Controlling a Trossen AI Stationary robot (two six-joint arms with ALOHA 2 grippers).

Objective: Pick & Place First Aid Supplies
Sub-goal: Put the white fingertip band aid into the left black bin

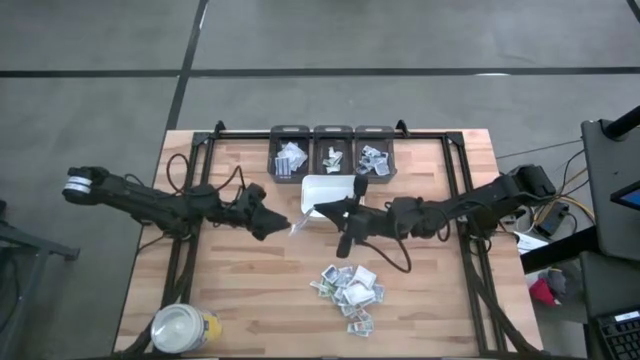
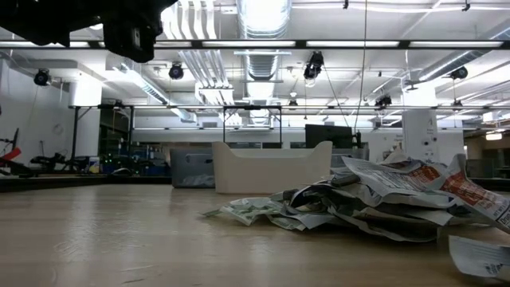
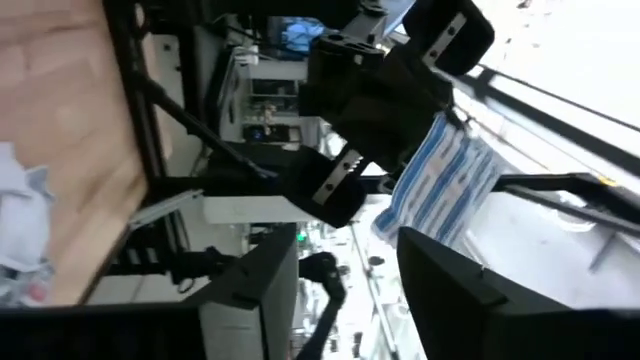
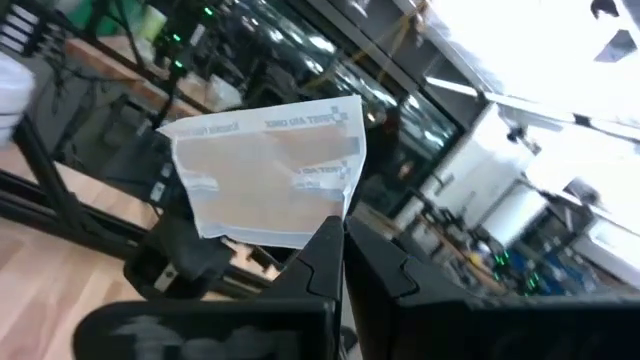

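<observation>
A small white packet with grey print on one face and blue stripes on the other hangs above the table's middle, between my two grippers. My right gripper, coming from the table's right, is shut on it. My left gripper, coming from the left, stands open, and the packet's end is just ahead of the gap between its fingers. A heap of first aid supplies lies on the table nearer the front edge. The white tray stands just beyond the grippers. My right gripper pinches the packet by one edge between its two fingers. The fingers lie about level and come from the table's right. The packet is lifted clear of the table and sticks out past the fingertips toward my left gripper.
Three dark bins holding sorted packets line the far edge. A round white-lidded yellow jar stands at the near left corner. A dark frame runs along the table's sides. The low view shows the heap in front of the tray.
</observation>
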